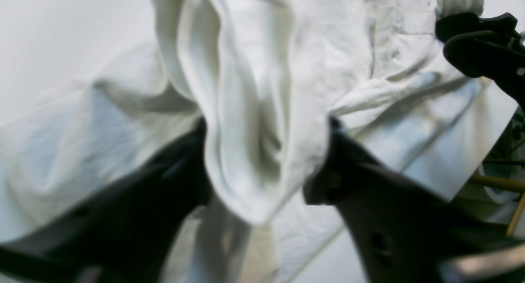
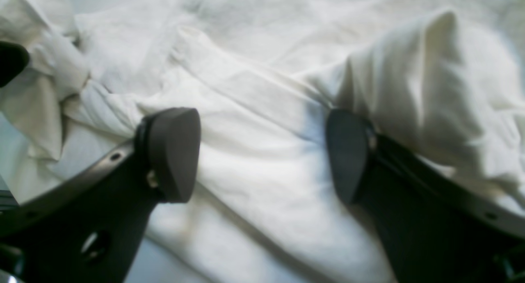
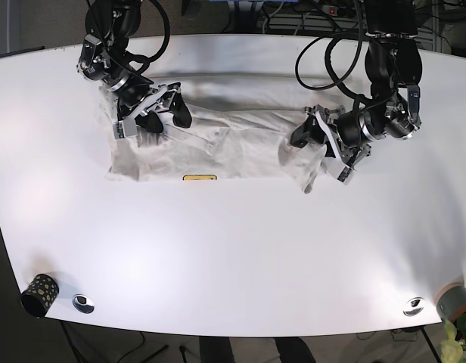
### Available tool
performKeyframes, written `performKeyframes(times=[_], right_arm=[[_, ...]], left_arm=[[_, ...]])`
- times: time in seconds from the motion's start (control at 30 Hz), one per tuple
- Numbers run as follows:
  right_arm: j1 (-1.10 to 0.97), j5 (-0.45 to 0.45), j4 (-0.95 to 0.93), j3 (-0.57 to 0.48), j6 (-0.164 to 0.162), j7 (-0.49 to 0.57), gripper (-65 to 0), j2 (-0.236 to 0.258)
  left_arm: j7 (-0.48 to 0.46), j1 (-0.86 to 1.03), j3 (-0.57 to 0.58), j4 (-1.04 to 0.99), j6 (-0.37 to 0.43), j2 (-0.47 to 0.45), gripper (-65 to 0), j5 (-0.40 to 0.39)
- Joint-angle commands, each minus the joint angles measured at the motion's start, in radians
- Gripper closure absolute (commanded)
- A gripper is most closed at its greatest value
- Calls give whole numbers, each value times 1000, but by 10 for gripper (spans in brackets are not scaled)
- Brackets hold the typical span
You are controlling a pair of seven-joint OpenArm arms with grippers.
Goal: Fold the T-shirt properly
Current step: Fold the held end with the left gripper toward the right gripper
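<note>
A white T-shirt lies crumpled lengthwise across the back half of the white table, with a small yellow label on its front edge. My left gripper is at the shirt's right end. In the left wrist view its jaws stand wide apart with a thick bunch of the shirt filling the gap. My right gripper is at the shirt's left end. In the right wrist view it is open, with flat cloth under the pads.
A dark patterned cup stands at the front left corner, with a metal disc beside it. Another disc and a grey roll sit at the front right. Cables hang over the back edge.
</note>
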Motion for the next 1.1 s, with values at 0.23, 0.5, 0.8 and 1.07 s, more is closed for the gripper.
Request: performKeyframes(times=[0.23, 0.5, 0.8, 1.07], right_arm=[[-4, -57, -8, -4, -30, -69, -468, 1], [7, -58, -8, -4, -30, -70, -468, 1], [10, -58, -4, -4, -30, -70, -468, 3], [4, -16, 114, 5, -30, -98, -471, -2]], left_arm=[[-16, -56, 154, 24, 62, 45, -379, -28], [-13, -103, 253, 102, 59, 94, -379, -20], [-7, -99, 199, 127, 59, 38, -379, 60], [-11, 16, 68, 173, 52, -81, -378, 58]])
